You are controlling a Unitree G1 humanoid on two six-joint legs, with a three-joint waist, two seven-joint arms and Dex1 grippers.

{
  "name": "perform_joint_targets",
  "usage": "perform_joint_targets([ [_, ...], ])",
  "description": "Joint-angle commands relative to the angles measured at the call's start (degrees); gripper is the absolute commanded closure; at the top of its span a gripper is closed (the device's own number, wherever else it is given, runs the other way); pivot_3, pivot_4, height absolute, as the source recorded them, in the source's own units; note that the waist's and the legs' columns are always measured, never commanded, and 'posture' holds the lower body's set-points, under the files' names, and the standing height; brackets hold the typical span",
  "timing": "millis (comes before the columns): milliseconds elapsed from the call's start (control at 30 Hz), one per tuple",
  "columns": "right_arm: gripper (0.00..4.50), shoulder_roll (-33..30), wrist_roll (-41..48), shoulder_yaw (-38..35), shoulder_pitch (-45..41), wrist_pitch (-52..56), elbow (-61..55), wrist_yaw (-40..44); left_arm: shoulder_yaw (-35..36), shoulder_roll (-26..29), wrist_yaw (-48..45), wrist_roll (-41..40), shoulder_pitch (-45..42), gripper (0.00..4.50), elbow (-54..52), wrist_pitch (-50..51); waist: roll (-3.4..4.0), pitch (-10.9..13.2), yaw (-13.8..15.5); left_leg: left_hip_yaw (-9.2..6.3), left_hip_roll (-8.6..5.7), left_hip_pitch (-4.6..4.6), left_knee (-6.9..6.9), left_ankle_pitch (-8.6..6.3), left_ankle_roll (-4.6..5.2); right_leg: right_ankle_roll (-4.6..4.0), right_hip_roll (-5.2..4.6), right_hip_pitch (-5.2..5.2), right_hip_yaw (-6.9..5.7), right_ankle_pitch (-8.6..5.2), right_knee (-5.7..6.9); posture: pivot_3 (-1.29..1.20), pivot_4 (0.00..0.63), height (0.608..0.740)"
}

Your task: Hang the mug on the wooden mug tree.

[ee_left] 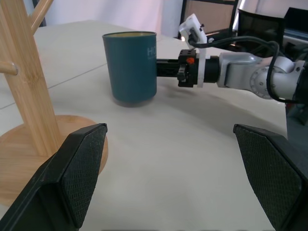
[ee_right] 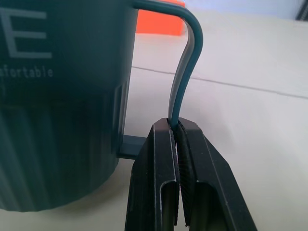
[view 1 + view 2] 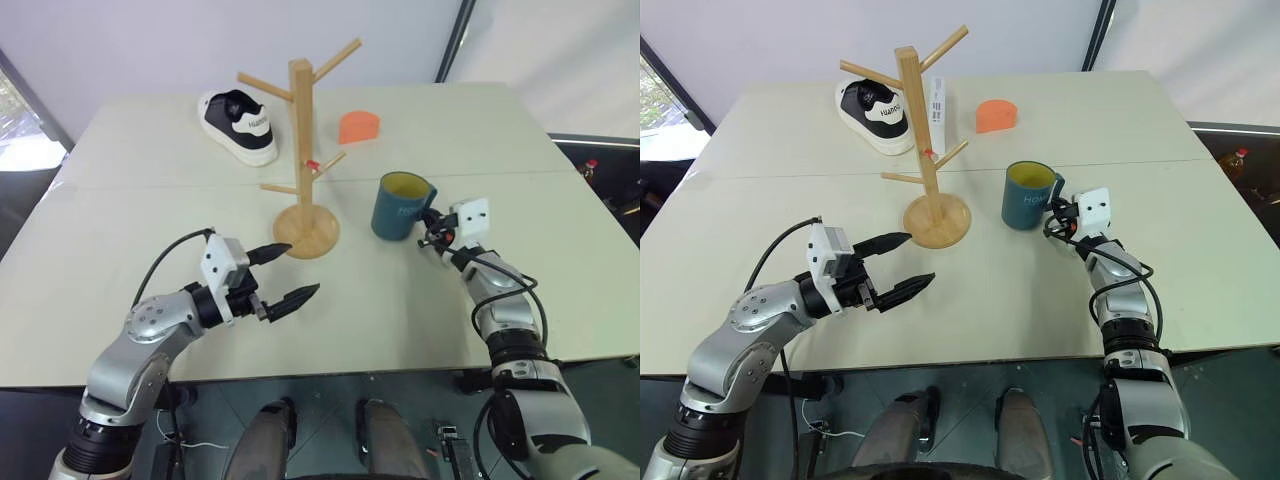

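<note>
Teal mug (image 3: 399, 207) stands right of centre on the table (image 3: 120, 250), its handle pinched by the right gripper (image 3: 430, 236); left gripper (image 3: 285, 275) gapes near the wooden mug tree (image 3: 303, 160).

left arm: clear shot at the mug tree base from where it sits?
Probably yes. The left gripper hovers open just short of the wooden mug tree, with bare table between them. The mug, pinched at its handle by the right gripper, stands off to the other side.
</note>
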Motion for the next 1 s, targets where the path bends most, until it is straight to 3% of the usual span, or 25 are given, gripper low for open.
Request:
perform_joint_targets([
  [33, 4.43, -5.9, -0.3, 2.3, 4.0, -0.8, -15.2, 7.3, 4.7, 1.3, 0.3, 0.6, 0.6, 0.0, 1.8, -2.6, 0.08, 0.0, 0.1, 0.0, 0.0, 0.0, 0.0, 0.0, 0.0, 0.0, 0.0, 0.0, 0.0, 0.0, 0.0, 0.0, 0.15, 0.74],
  [167, 4.43, -14.2, 1.0, 6.2, 8.9, 3.3, -33.1, 16.4, 9.3, 3.1, -0.9, 0.8, 0.9, 0.0, 6.4, -5.4, 0.14, 0.1, 0.0, -0.01, 0.01, -0.01, -0.01, -0.01, 0.0, 0.15, -0.02, -0.01, 0.0, -0.11, 0.0, 0.0, 0.15, 0.74],
  [367, 4.43, -18.0, 1.0, 10.5, 3.1, 19.0, -51.7, 17.3, 12.9, 5.1, -3.1, 1.6, -0.7, 0.0, 12.9, -8.8, 0.14, 0.1, 0.0, 0.03, 0.29, 0.01, 0.04, -0.1, -0.15, 0.16, -0.02, -0.01, 0.01, -0.13, -0.01, 0.0, 0.15, 0.74],
  [500, 4.43, -15.9, -1.3, 13.9, -2.5, 32.2, -57.7, 12.6, 13.6, 5.3, -3.5, 1.4, -1.7, 0.0, 13.9, -9.7, 0.05, 0.0, 0.5, 0.0, 0.31, -0.14, 0.04, -0.12, -0.18, 0.13, -0.06, -0.04, -0.03, -0.11, -0.19, 0.0, 0.15, 0.74],
  [600, 4.43, -13.5, -4.3, 16.4, -7.3, 41.4, -60.2, 7.9, 14.2, 5.1, -3.4, 1.0, -2.4, 0.0, 14.0, -9.6, 0.04, 0.0, 0.4, -0.06, 0.21, -0.72, 0.09, -0.03, -0.04, -0.1, -0.13, -0.69, 0.04, 0.05, -0.09, 0.0, 0.15, 0.74],
  [1000, 4.43, -10.8, -4.7, 20.4, -13.1, 48.1, -60.7, 7.1, 14.6, 4.6, -2.8, 0.8, -2.0, 0.0, 12.7, -10.2, 0.04, 0.0, 0.0, 0.04, 0.0, -0.92, 0.2, 0.03, -0.04, 0.14, -0.05, -0.98, 0.02, 0.2, 0.1, 0.0, 0.15, 0.74],
])
